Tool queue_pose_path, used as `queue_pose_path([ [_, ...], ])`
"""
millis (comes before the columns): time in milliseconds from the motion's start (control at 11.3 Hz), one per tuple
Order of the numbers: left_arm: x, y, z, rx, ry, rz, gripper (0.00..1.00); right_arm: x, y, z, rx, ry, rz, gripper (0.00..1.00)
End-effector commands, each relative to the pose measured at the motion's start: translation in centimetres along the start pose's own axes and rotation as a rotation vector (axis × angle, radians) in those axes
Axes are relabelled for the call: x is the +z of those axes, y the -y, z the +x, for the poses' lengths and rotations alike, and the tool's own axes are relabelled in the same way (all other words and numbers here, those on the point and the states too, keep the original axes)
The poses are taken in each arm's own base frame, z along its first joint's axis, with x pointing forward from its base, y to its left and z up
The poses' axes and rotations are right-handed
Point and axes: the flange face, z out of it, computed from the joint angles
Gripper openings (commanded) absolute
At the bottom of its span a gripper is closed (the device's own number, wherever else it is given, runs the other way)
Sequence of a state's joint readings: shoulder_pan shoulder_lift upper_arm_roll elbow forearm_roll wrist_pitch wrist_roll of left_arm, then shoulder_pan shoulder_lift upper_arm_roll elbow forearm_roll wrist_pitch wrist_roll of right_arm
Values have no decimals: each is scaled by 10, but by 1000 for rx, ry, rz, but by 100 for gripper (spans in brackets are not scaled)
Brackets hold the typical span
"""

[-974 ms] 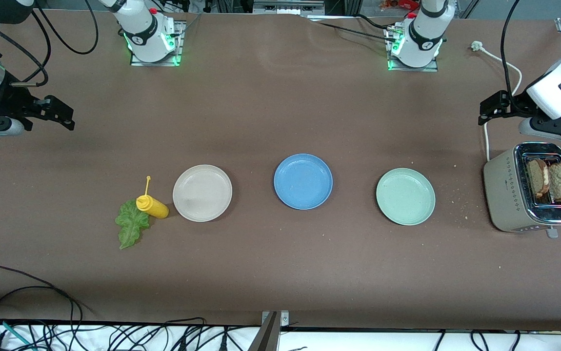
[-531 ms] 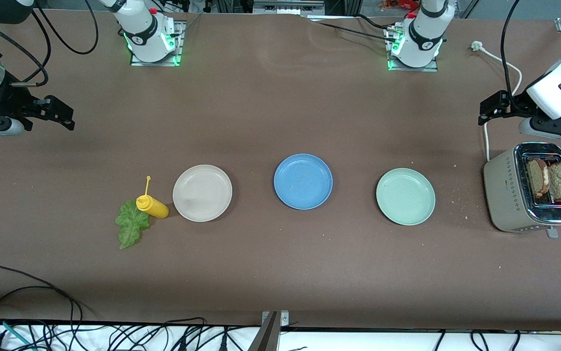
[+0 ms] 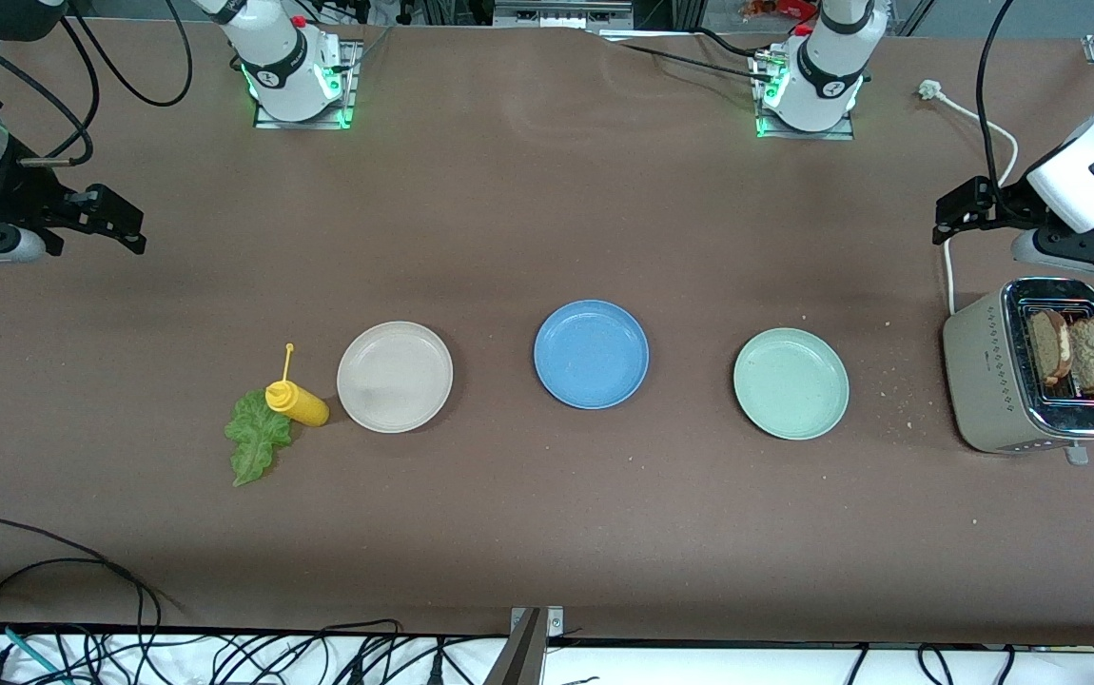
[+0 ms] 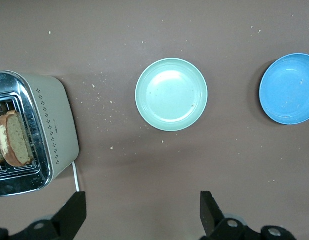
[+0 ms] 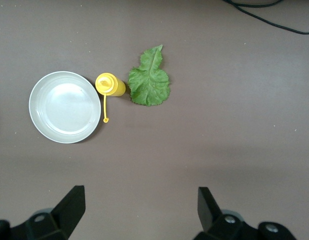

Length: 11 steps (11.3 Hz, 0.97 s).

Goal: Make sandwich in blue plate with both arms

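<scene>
The right gripper (image 3: 133,228) hangs over the bare table (image 3: 547,533) at the right arm's end, its jaws wide apart and holding nothing. The lettuce leaf (image 3: 256,442) lies flat on the table, touching the yellow bottle (image 3: 297,402), which stands just beside the beige plate (image 3: 395,377). The leaf is nearer to the front camera than the bottle.

The blue plate (image 3: 591,354) sits in the middle with nothing in it. Next comes the pale green plate (image 3: 791,382).

The two bread slices (image 3: 1078,350) stand up on edge in the toaster (image 3: 994,381) at the left arm's end. The left gripper (image 3: 948,221) hangs over the table close to the toaster, jaws wide apart and empty. The left arm looks best placed to fetch the bread, and the right arm the leaf.
</scene>
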<state>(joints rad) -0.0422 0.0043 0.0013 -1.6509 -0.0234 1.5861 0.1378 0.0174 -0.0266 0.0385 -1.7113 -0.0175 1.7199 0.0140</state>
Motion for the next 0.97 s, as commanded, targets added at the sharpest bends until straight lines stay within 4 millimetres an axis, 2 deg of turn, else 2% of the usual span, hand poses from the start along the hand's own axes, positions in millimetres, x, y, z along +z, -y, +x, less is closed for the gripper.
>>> queue_pose_path([
  [0, -5, 0, 1, 3, -4, 26, 100, -7, 2, -2, -1, -9, 20, 100],
  [886, -5, -1, 0, 4, -6, 26, 100, -7, 2, -2, -4, -8, 20, 100],
])
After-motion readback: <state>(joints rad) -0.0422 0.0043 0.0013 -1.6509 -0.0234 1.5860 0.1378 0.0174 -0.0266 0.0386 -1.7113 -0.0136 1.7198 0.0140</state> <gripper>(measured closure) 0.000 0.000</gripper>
